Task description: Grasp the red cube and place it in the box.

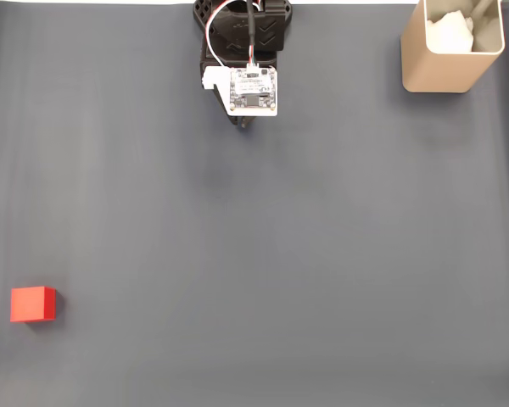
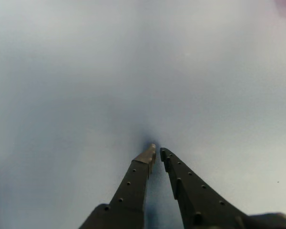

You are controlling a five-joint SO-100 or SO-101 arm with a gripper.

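Closest to the wrist camera, the jaws (image 2: pixel 157 151) are nearly closed on nothing, tips just above the bare grey surface (image 1: pixel 280 254). In the fixed view the red cube (image 1: pixel 33 303) sits near the lower left edge, well apart from the arm (image 1: pixel 246 59) and the box (image 1: pixel 451 47). It looks light, rigid and matte, so pinching two opposite flat faces should hold.

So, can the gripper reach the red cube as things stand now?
Probably yes: the dark mat lies bare between the gripper, empty and nearly shut, and the red cube. It must open first.

A dark grey mat (image 1: pixel 280 254) covers the table.
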